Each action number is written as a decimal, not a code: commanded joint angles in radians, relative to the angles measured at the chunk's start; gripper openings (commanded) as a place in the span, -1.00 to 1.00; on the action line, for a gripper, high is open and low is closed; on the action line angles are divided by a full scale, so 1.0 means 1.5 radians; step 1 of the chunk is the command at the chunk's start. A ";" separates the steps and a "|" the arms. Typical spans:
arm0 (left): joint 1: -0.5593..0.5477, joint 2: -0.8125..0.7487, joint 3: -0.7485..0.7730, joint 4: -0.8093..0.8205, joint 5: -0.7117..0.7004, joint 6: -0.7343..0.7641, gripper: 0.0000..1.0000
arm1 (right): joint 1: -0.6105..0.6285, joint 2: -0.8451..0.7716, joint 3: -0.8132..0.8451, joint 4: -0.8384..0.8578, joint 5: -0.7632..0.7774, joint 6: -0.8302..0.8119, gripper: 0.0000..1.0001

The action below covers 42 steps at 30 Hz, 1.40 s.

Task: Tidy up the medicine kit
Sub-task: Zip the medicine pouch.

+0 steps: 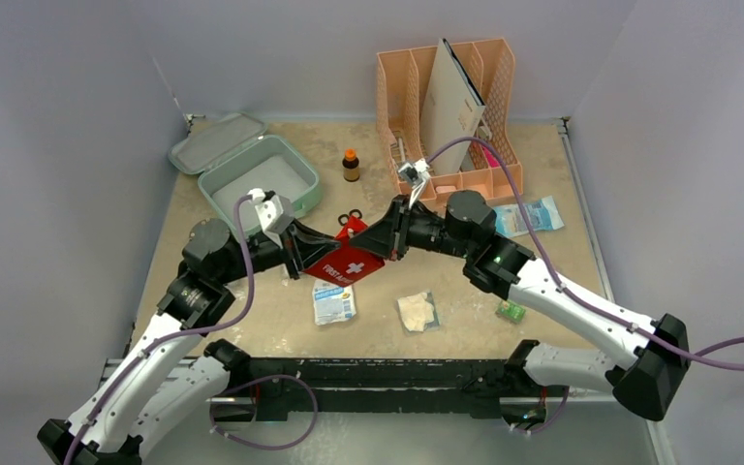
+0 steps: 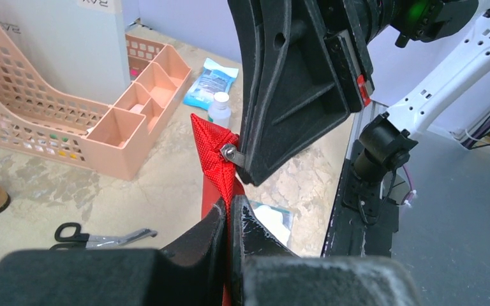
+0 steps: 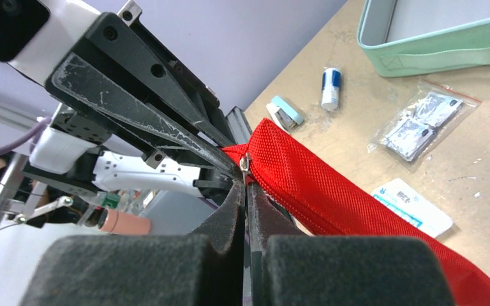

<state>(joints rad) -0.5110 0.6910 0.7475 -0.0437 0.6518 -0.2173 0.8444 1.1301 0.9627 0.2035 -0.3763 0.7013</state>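
red pouch [image 3: 332,191] is clamped by left gripper [image 2: 228,207], zipper pull [image 3: 245,163] pinched by right gripper [image 3: 245,188]; pull is best drawn straight, fabric taut

The red cloth pouch [image 1: 345,258] sits right at the finger tips of the left gripper [image 1: 318,263] and the right gripper [image 1: 360,242]. It has a white cross [image 1: 357,268] on it. Next to the cross, on the left fingers' side, are small tilted white letters [image 1: 334,272] that look like "FIRST AID".

In the left wrist view, far off to the left of the fingers, a grey-white flat board [image 2: 57,44] has a white label [image 2: 96,3]. The picture's top edge cuts it, so it cannot be read for sure.

To the right of the right fingers lies a flat white packet with blue print [image 3: 411,207]. The print is too blurry to read.
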 commanded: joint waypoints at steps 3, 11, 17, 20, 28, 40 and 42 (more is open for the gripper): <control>0.004 -0.034 -0.034 0.000 -0.030 0.023 -1.00 | -0.059 -0.005 -0.029 0.123 -0.064 0.137 -1.00; 0.004 -0.022 -0.047 0.006 -0.059 0.063 -1.00 | -0.061 0.034 -0.056 0.275 -0.103 0.375 -1.00; 0.004 -0.012 -0.041 -0.016 -0.093 0.076 -1.00 | -0.062 -0.024 -0.068 0.222 -0.060 0.335 -0.29; 0.004 -0.009 -0.035 -0.021 -0.093 0.074 -1.00 | -0.062 -0.054 -0.033 0.113 -0.026 0.206 -0.04; 0.004 -0.009 -0.034 0.000 -0.086 0.046 -1.00 | -0.049 -0.044 0.097 -0.200 0.059 -0.170 0.01; 0.004 -0.035 -0.077 0.146 -0.077 -0.001 -1.00 | 0.138 0.031 0.257 -0.360 0.348 -0.384 0.11; 0.004 -0.034 -0.090 0.180 -0.078 -0.006 -1.00 | 0.139 0.027 0.267 -0.355 0.330 -0.370 0.12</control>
<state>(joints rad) -0.5106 0.6605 0.6441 0.0517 0.5236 -0.1970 1.0588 1.1847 1.2980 -0.2920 0.0154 0.2054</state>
